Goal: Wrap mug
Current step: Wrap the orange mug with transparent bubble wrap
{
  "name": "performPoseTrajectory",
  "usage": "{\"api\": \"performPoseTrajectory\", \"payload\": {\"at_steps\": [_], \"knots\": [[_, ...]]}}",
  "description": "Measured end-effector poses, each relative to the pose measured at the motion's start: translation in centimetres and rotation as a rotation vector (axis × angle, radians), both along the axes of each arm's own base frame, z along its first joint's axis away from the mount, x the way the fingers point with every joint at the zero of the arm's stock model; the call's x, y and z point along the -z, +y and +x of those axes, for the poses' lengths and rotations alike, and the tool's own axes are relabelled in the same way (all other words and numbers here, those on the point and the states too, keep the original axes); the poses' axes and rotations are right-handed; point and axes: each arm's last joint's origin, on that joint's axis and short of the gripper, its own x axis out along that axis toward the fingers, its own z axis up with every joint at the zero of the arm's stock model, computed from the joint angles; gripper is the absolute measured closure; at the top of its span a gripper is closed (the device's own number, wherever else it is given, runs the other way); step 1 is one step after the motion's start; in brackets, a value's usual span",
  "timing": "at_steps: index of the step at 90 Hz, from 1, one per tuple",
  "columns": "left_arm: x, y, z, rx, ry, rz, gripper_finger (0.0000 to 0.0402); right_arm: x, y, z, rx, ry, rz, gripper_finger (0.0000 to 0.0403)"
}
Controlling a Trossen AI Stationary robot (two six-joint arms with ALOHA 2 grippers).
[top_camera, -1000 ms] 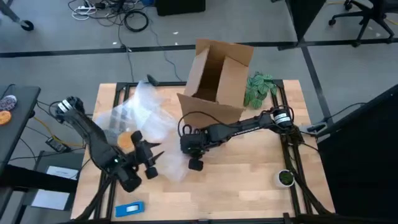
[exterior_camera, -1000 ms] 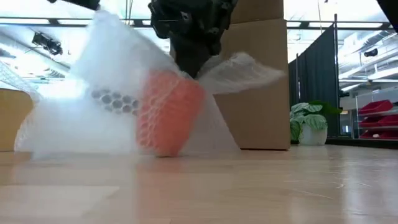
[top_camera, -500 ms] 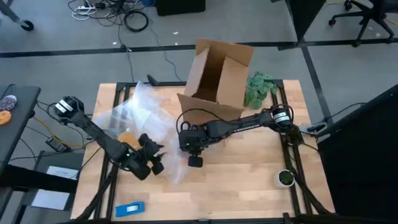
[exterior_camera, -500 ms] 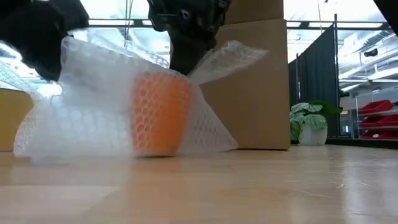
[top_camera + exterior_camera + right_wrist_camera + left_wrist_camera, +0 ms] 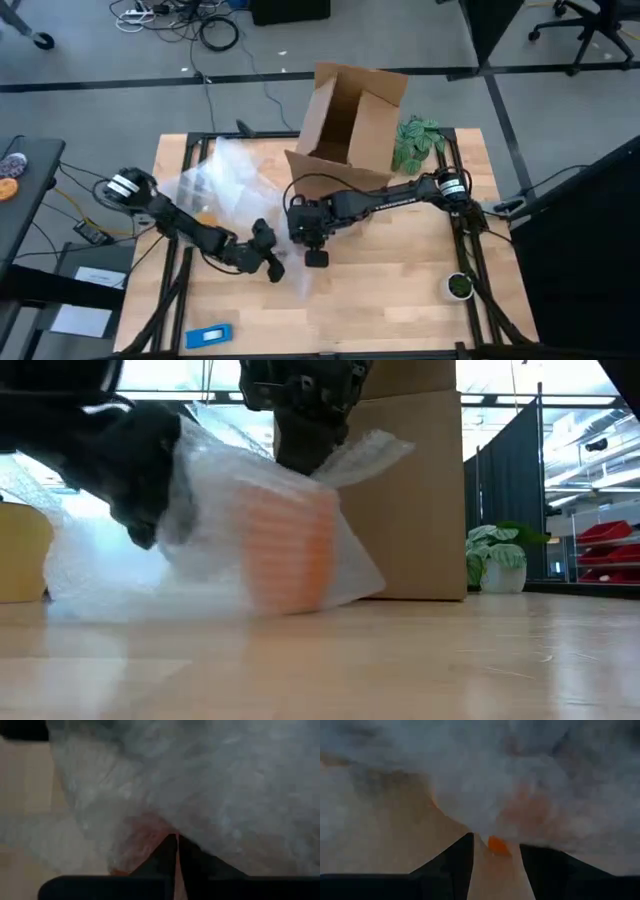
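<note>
Right pincer [image 5: 316, 256] pinches the bubble wrap [image 5: 200, 550] shut over the orange mug [image 5: 292, 550]; left pincer [image 5: 268, 263], parted, should tuck loose film snugly.

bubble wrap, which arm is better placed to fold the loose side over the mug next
Left, probably. The left gripper sits open at the bubble wrap by the mug; the right gripper looks pinched shut on the sheet.
</note>
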Motion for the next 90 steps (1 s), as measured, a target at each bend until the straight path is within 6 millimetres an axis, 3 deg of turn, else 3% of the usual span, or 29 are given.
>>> {"api": "performPoseTrajectory", "payload": {"at_steps": [32, 43, 90], "knots": [[-0.7, -2.1, 4.5, 0.140, -0.193, -0.021, 0.0257, 0.4, 1.3, -2.5, 0.001, 0.268, 0.095, 0.0403], [-1.1, -2.3, 5.3, 0.198, -0.240, -0.020, 0.0257, 0.5, 1.9, -2.9, 0.007, 0.300, 0.117, 0.0403], [-5.2, -0.7, 0.5, 0.183, -0.370, 0.000, 0.0257, 3.6, 3.4, -3.6, 0.061, 0.294, 0.010, 0.0403]]}}
